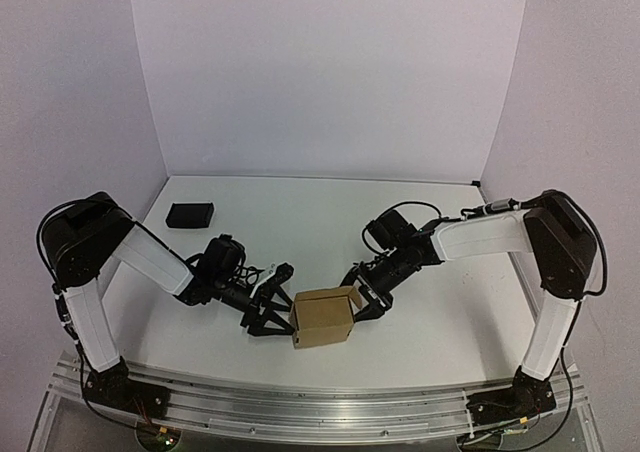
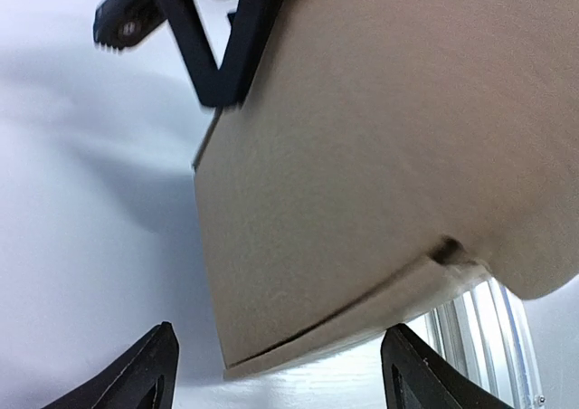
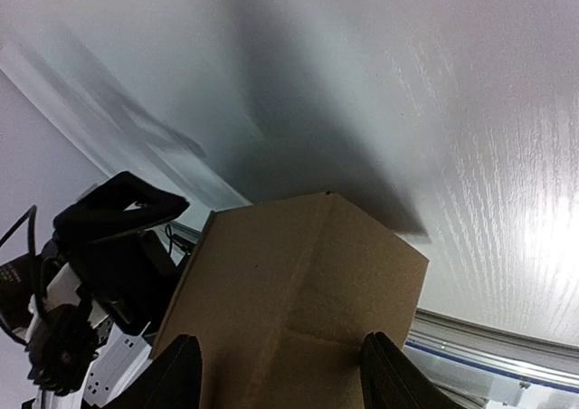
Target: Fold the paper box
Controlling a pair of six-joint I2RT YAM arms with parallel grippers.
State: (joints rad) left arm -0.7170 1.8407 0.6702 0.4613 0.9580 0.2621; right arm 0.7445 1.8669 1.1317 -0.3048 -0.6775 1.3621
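The paper box (image 1: pixel 323 318) is a small brown cardboard cuboid standing near the table's front edge, between both grippers. My left gripper (image 1: pixel 270 305) is open just left of it. In the left wrist view the box (image 2: pixel 380 156) fills the upper right, close ahead of the spread fingertips (image 2: pixel 149 373), with a seam along its lower edge. My right gripper (image 1: pixel 362 294) is open at the box's upper right corner. In the right wrist view the box (image 3: pixel 298 291) lies ahead of the two fingers (image 3: pixel 178 373), and it is wider than the gap between them. Neither gripper holds anything.
A small black rectangular block (image 1: pixel 190 215) lies at the back left of the white table. An aluminium rail (image 1: pixel 320 397) runs along the near edge, close in front of the box, and shows in the wrist views (image 2: pixel 479 318) (image 3: pixel 488 337). White walls enclose the back and sides.
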